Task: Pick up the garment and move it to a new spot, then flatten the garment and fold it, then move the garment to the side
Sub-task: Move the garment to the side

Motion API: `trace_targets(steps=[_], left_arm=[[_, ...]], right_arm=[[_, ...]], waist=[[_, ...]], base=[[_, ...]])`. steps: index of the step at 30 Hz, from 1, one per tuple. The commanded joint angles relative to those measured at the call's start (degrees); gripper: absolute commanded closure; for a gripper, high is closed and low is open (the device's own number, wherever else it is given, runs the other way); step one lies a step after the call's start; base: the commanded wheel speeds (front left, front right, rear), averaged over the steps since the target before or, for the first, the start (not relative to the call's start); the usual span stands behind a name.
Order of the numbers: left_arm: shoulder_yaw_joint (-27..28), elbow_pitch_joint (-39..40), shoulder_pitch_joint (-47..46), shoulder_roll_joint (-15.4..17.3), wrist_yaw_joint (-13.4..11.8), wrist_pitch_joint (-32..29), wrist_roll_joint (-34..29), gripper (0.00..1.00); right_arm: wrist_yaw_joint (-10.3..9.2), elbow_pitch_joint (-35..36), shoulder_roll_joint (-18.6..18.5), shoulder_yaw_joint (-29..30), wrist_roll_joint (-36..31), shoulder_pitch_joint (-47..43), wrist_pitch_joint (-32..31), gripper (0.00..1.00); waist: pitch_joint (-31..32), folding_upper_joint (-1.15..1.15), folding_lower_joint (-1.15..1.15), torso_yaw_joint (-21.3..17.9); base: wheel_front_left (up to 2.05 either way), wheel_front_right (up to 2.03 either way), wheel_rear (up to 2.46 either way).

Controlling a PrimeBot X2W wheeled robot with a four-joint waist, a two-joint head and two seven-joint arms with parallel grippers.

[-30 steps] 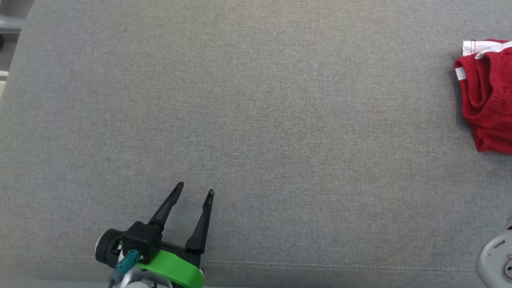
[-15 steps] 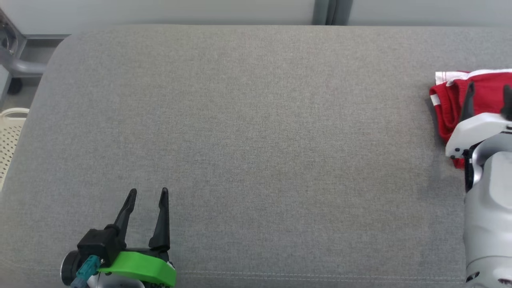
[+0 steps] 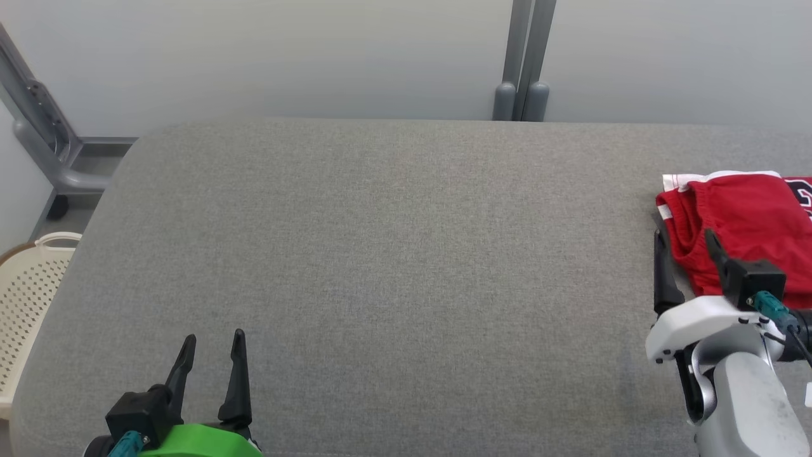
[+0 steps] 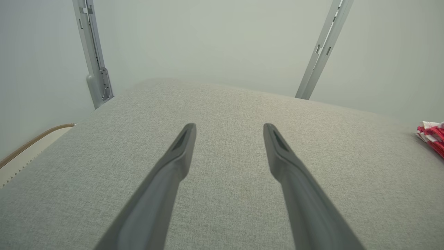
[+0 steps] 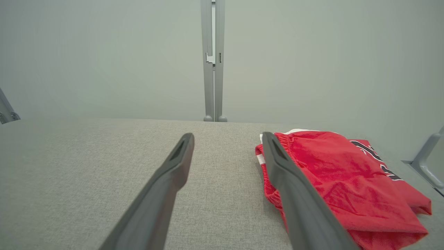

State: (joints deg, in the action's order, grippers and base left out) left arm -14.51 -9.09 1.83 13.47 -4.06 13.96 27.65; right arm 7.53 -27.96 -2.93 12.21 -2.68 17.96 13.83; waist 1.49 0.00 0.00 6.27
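A folded red, white-trimmed garment (image 3: 742, 216) lies on a grey fabric tabletop (image 3: 406, 241) beside the open right hand (image 3: 683, 234); the left hand (image 3: 214, 336) is open too.

Head view's edges cut off the garment (image 3: 748, 216) at right, basket (image 3: 26, 298) at left.

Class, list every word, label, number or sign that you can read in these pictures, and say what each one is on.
No text reads in full.
Red garment: dark print with a white outline, lying at a slant and cut off at the picture's edge in the head view; too little shows to read it.
Pale basket and grey padded surface: no writing seen.
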Motion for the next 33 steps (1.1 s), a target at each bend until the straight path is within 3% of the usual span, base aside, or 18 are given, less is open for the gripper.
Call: trace_targets(steps=[1, 12, 33], left_arm=[[0.3, 0.1, 0.6, 0.2, -0.4, 0.3, -0.2, 0.00], [-0.2, -3.0, 1.5, 2.7, -0.3, -1.0, -1.1, 0.00], [-0.6, -3.1, 7.4, 3.9, 0.4, -0.2, 0.6, 0.00]], right_arm=[[-0.08, 0.7, -0.1, -0.3, 0.9, -1.3, -0.5, 0.00], [-0.08, 10.2, -0.1, -6.6, 11.5, -15.4, -4.3, 0.00], [-0.08, 10.0, -0.1, -10.5, 16.0, -20.9, -4.0, 0.00]], waist=[[1.6, 0.00, 0.00, -0.2], [4.3, 0.00, 0.00, -0.3], [6.9, 0.00, 0.00, 0.6]], base=[[0.00, 0.00, 0.00], [0.00, 0.00, 0.00], [0.00, 0.00, 0.00]])
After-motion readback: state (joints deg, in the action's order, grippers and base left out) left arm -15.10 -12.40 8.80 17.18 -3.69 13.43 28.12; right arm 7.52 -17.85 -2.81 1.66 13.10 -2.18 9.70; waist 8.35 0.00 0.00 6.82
